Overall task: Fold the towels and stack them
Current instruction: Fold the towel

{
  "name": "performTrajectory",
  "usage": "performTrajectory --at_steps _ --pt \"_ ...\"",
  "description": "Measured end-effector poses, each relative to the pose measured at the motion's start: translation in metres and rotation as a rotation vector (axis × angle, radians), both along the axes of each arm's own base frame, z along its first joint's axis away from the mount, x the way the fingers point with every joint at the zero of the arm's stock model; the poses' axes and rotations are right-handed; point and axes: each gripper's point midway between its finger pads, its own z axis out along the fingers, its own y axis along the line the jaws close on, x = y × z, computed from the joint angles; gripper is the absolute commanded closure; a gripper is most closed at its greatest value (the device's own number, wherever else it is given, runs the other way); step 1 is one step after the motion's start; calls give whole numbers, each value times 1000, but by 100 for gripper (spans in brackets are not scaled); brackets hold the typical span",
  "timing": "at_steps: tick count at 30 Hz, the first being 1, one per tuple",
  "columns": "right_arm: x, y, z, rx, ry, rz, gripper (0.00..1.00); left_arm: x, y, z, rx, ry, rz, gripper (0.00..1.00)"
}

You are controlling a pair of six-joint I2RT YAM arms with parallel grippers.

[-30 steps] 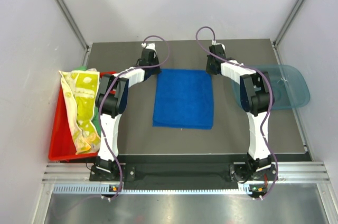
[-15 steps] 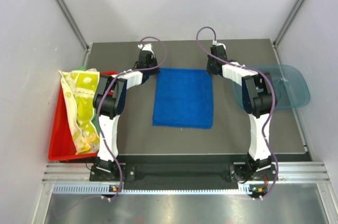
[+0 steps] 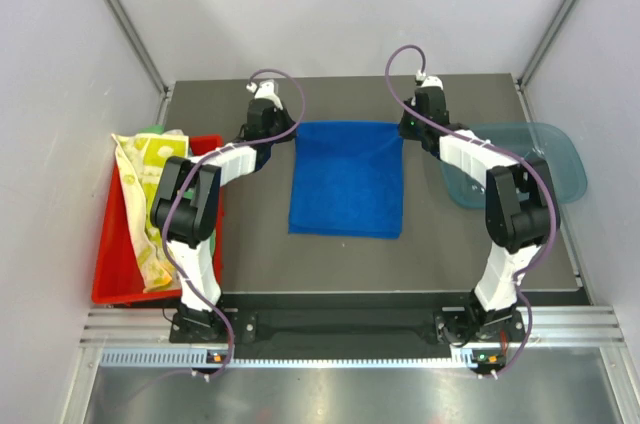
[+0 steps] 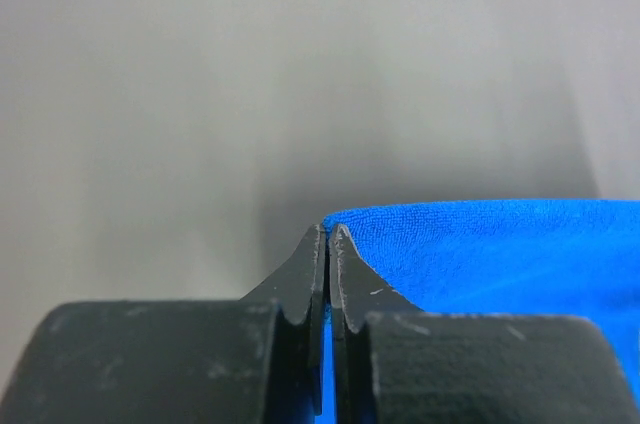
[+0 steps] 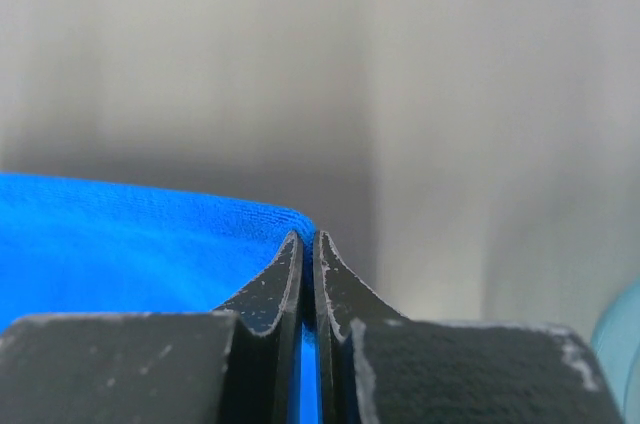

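Observation:
A royal blue towel (image 3: pixel 347 180) lies spread on the dark table, its far edge lifted. My left gripper (image 3: pixel 283 131) is shut on its far left corner; in the left wrist view the gripper (image 4: pixel 328 232) pinches blue cloth (image 4: pixel 500 254). My right gripper (image 3: pixel 404 128) is shut on the far right corner; in the right wrist view the gripper (image 5: pixel 308 238) holds the cloth (image 5: pixel 120 244). The pale yellow crocodile-print towel (image 3: pixel 155 199) lies crumpled in the red tray (image 3: pixel 112 264), over a green towel (image 3: pixel 184 234). The purple and white towels are out of view.
A translucent blue bin (image 3: pixel 545 159) sits at the right of the table, close behind the right arm. The red tray stands at the table's left edge. Grey walls close in the far side.
Both grippers moved farther toward the back of the table with the towel's far corners, stretching the far edge; the towel's near edge slid slightly away from the arm bases.

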Motion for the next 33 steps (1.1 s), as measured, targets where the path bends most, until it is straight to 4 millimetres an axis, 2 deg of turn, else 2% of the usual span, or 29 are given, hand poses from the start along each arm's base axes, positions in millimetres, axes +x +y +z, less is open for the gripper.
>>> performTrajectory --at_steps 8,15,25,33 --pt "-53 4 -27 9 60 36 100 -59 8 -23 -42 81 -10 100" --pt "-97 9 -28 17 60 65 100 -103 11 -16 -69 83 -20 100" --pt "-147 10 -43 24 78 76 100 -151 7 -16 -79 83 -47 100" --pt "-174 8 -38 40 50 74 100 -183 3 -19 -61 72 -57 100"
